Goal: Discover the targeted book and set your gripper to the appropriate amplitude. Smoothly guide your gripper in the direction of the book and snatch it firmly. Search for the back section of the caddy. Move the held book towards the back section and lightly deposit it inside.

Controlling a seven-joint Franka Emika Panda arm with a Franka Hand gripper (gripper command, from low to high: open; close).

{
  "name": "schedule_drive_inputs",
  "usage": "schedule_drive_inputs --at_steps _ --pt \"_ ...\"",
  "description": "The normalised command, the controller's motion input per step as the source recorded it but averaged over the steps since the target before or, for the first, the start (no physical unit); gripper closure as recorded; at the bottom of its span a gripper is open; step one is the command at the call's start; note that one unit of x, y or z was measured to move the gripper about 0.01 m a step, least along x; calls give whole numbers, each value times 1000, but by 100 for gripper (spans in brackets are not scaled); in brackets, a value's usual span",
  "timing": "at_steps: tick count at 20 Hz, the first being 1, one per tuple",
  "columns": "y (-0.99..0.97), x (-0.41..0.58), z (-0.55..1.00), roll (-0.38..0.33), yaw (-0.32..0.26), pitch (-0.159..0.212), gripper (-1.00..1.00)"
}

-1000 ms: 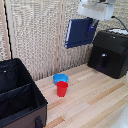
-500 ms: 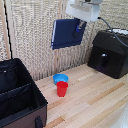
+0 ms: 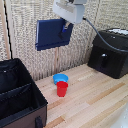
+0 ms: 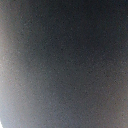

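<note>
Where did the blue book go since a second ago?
The tool, holding the book up in the air, carried it toward the exterior view's left, closer to the caddy. The red cup, the blue thing behind it, the caddy and the black appliance stayed put.

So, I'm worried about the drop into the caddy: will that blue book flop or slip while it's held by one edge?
Probably stiff: the book hangs flat and unbent from the gripper. It looks thin, so likely light. Its plain cover may be smooth, and it hangs from one side, so it could pivot.
</note>
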Motion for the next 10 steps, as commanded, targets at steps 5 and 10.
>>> schedule_drive_inputs --at_steps 5,10 --pt "859 269 346 0 -73 0 100" --pt "845 192 270 0 -78 10 100"
